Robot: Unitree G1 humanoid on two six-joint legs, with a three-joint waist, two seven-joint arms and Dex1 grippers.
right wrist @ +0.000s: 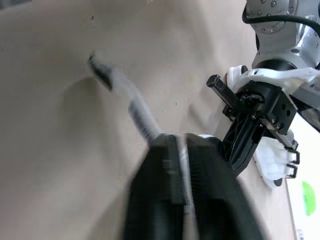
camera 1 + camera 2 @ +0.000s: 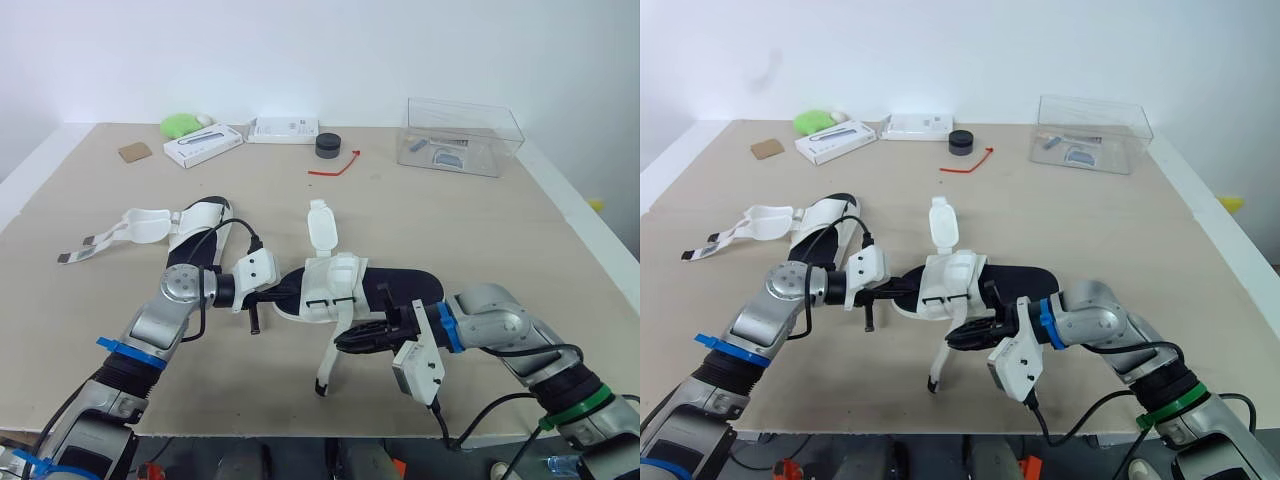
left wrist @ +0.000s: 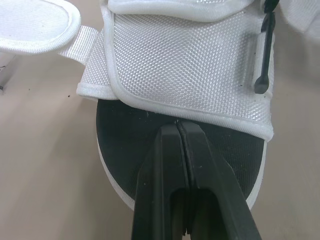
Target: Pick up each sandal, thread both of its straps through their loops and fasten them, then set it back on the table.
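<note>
Near sandal (image 2: 335,280): lies at the near middle of the tabletop (image 2: 480,220), between the two arms. It has a white woven upper, a black footbed and a white sole rim.
- Rear strap flap (image 2: 322,225) stands up, unfastened.
- Front strap (image 2: 330,365) trails off the upper toward the near edge.

Second sandal (image 2: 205,225): well apart to the left rear, flat on the tabletop, straps (image 2: 140,225) splayed open. Not yet handled, as far as I can judge.

Left gripper (image 3: 178,126): fingers closed together, nothing visible between them. The tips sit on the footbed at the hem of the upper. My reading is that it pins the toe end down rather than gripping it.

Right gripper (image 2: 352,340): fingers clamped on the front strap close to the upper. The free end runs out past them.

Handling (judgement):
- The sandal looks light and would slide on the bare board unless braced.
- The sole is fairly stiff, so it is the part to steady.
- The strap is limp webbing and will sag and twist. It is best taken near its tip for feeding through the loop.

Surface and room:
- Plain tan board, matte, against a white wall (image 2: 300,50).
- Along the far edge stand a clear plastic box (image 2: 460,135), a red tie (image 2: 335,165), a black puck (image 2: 328,145), two white cartons (image 2: 203,145) and a green lump (image 2: 180,124).
- All of these are well apart from the work.
</note>
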